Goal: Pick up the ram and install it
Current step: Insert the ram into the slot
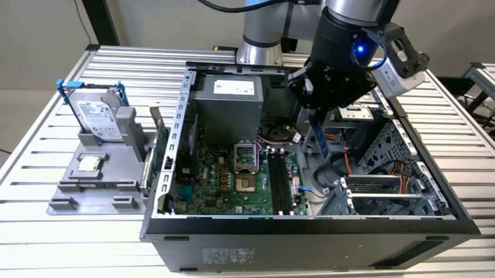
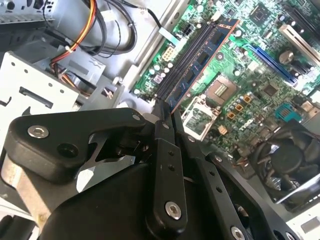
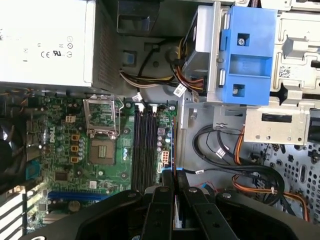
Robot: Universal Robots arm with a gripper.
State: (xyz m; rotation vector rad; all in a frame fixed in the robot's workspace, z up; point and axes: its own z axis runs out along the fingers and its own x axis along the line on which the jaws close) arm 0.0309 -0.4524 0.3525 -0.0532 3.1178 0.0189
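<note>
Grey metal computer case (image 1: 166,191) lies open on its side on the slatted table (image 1: 46,237), with the green motherboard (image 1: 224,185) facing up inside it. So the pick-up part looks done: the gripper (image 1: 313,110) is up over the case and its fingers are pinched flat on the ram (image 1: 316,136), holding it by one end. In the exterior view the stick hangs roughly straight down, long axis close to vertical and free end aimed at the board, near the long black slots (image 1: 283,185) but clearly above them, not seated. In the second wrist view the ram (image 2: 202,57) runs away from the fingers (image 2: 167,150) about parallel to the slots, just off to one side. What's left, I'd say, is the whole install: none of the slots has a stick in it yet.
</note>
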